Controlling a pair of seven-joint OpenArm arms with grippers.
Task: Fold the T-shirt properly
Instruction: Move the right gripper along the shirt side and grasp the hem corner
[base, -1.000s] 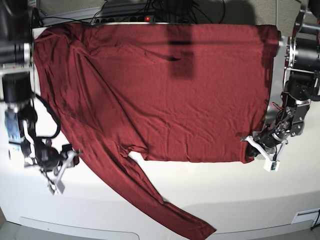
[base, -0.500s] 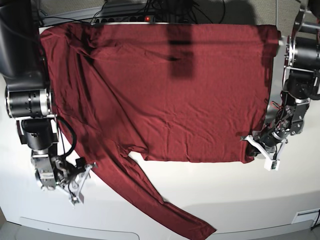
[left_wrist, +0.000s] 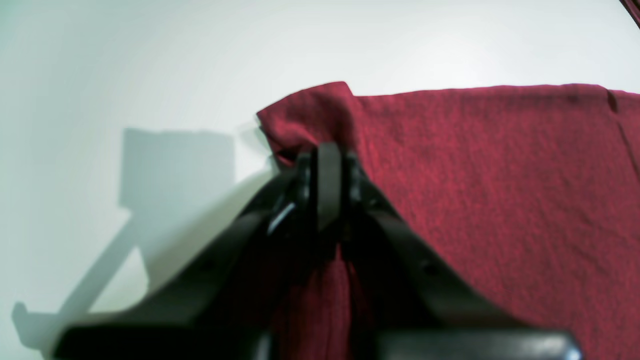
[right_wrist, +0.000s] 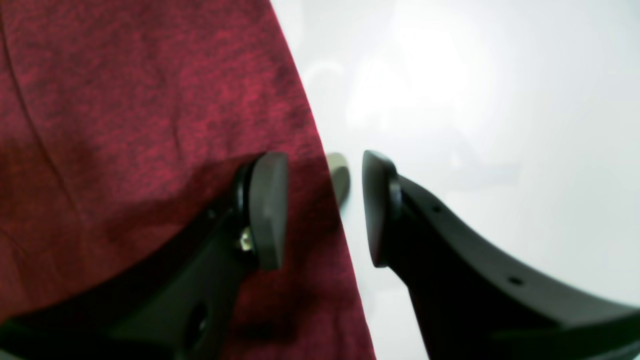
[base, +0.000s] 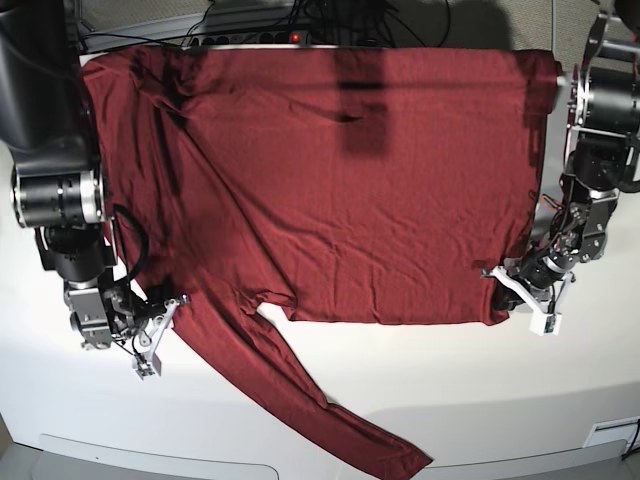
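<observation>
The maroon T-shirt (base: 360, 180) lies spread flat on the white table (base: 470, 400), with one long sleeve (base: 300, 390) running diagonally toward the front edge. On the right of the base view, my left gripper (base: 498, 285) is shut on the T-shirt's lower hem corner. In the left wrist view the left gripper (left_wrist: 327, 165) pinches a bunched fold of the T-shirt (left_wrist: 500, 200). My right gripper (base: 160, 332) stands open at the sleeve's left edge. In the right wrist view the right gripper (right_wrist: 322, 210) straddles that edge, one pad over the T-shirt (right_wrist: 125, 125) and the other over bare table.
A power strip and cables (base: 290, 38) run along the back edge behind the shirt. The sleeve's cuff (base: 405, 462) reaches the rounded front edge of the table. Both arm bases stand at the table's left and right sides.
My right arm has come down at the sleeve's edge, still open. The left gripper has stayed on the hem corner, barely shifting.
</observation>
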